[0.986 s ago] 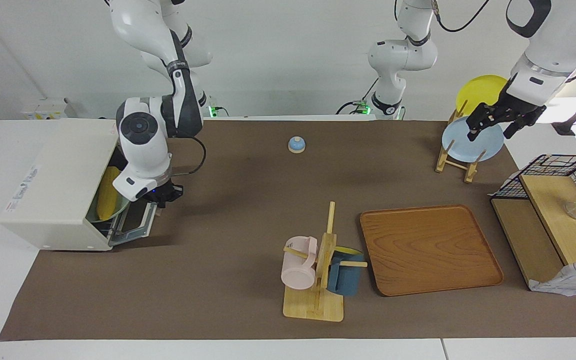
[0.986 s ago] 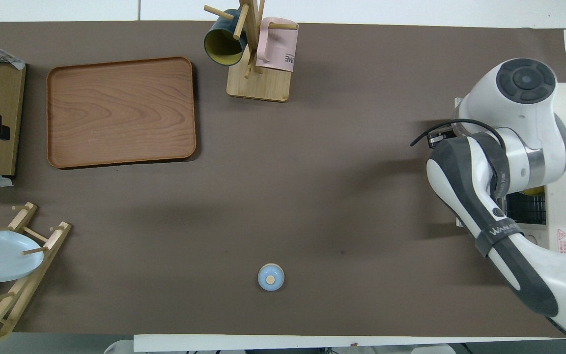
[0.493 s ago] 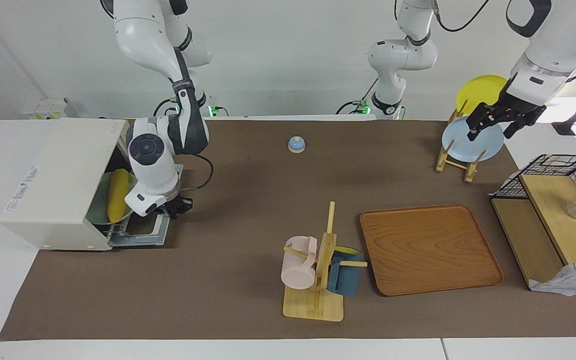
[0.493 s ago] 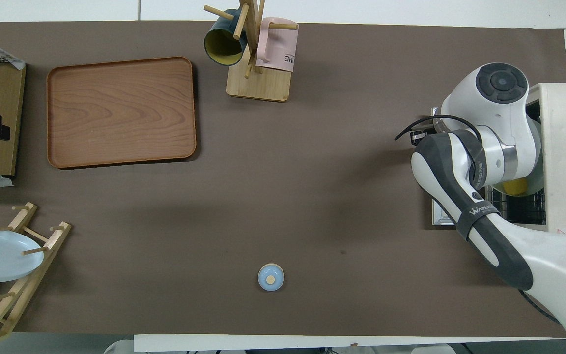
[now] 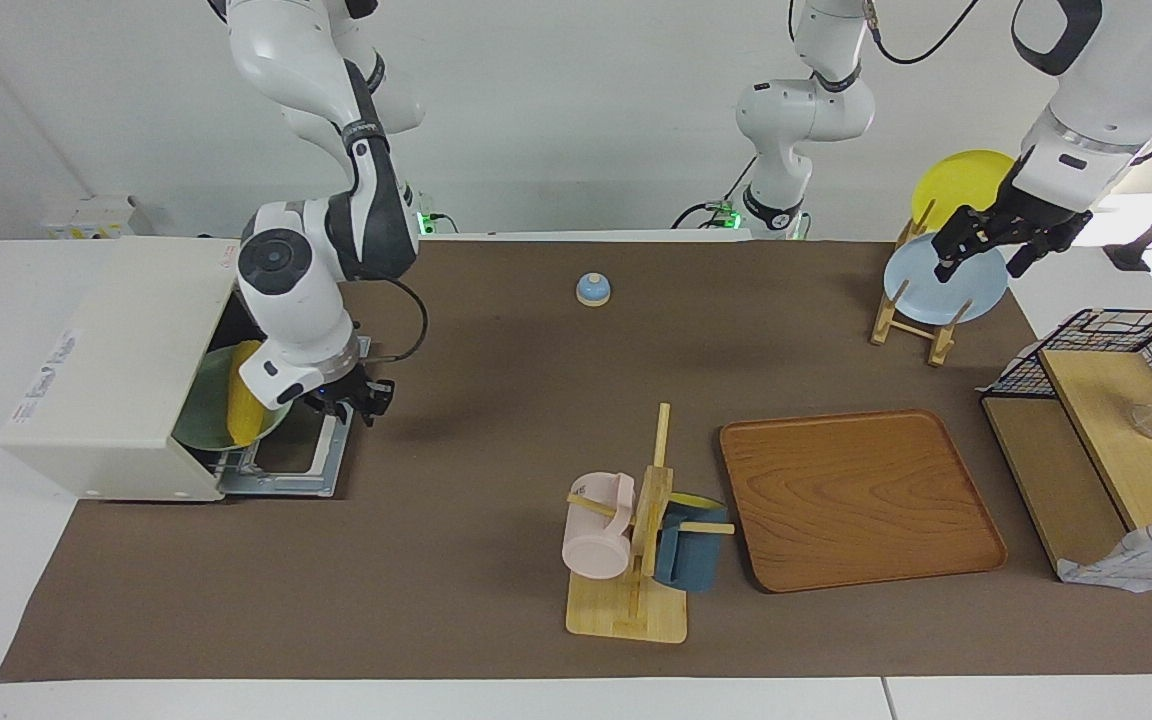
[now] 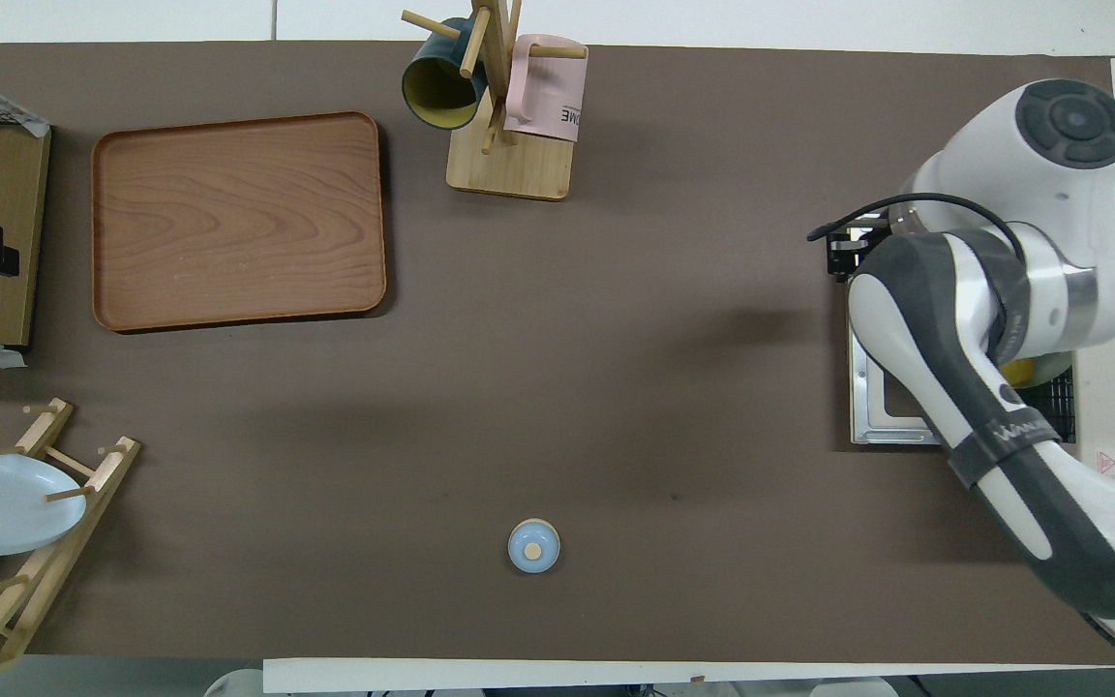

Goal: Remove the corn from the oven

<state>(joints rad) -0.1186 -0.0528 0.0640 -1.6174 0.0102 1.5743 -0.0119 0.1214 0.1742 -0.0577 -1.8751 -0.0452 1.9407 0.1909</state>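
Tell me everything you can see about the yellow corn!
The corn is a smooth, bright yellow cob with a tapered shape. It lies in a round green dish inside the oven, whose door is dropped flat open on the table. The right arm's wrist covers part of the cob. The right gripper hangs over the open door, beside the corn, not holding it.

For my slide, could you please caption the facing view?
Oven door open, corn inside; right gripper over the door.
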